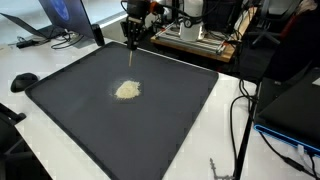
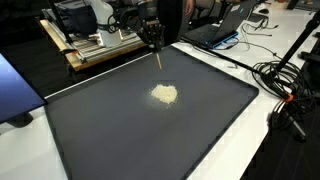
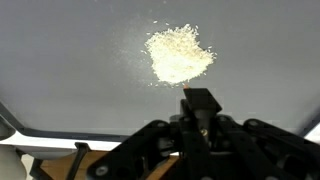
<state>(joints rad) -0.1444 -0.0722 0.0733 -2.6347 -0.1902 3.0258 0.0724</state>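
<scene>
Both exterior views high, differently angled, share mat [image 1: 75, 115]; wrist close above.

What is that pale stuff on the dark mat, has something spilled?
Yes, it looks so: a small heap of pale grains lies loose near the middle of the dark mat, with stray specks scattered around it. The shut fingers hang apart from it.

Cluttered lab bench.
A white table [image 2: 262, 150] carries a laptop [image 2: 215, 35] and black cables [image 2: 285, 82] under even light.
</scene>
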